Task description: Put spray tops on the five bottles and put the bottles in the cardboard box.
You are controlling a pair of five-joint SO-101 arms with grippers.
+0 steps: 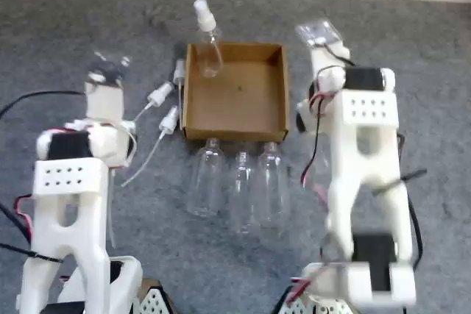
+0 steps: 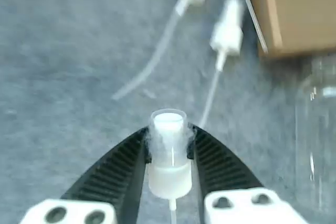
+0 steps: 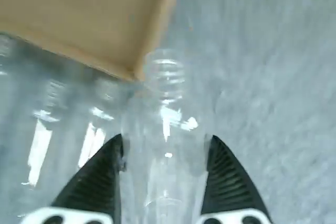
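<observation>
My left gripper [image 2: 169, 134] is shut on a white spray top [image 2: 169, 169], held above the carpet to the left of the cardboard box [image 1: 235, 97]; it is also in the high view [image 1: 108, 70]. Loose spray tops [image 1: 159, 95] [image 2: 227, 29] with long tubes lie between it and the box. My right gripper [image 3: 165, 142] is shut on a clear open-necked bottle [image 3: 165, 103], raised to the right of the box's near corner. A capped bottle [image 1: 209, 45] leans in the box's back left corner. Three bare bottles [image 1: 239, 185] lie side by side in front of the box.
Grey carpet [image 1: 412, 42] covers the table. The box's brown wall [image 2: 294, 9] and one lying bottle [image 2: 317, 129] are in the left wrist view. The box corner [image 3: 89, 14] and lying bottles [image 3: 42, 124] are close beside the held bottle.
</observation>
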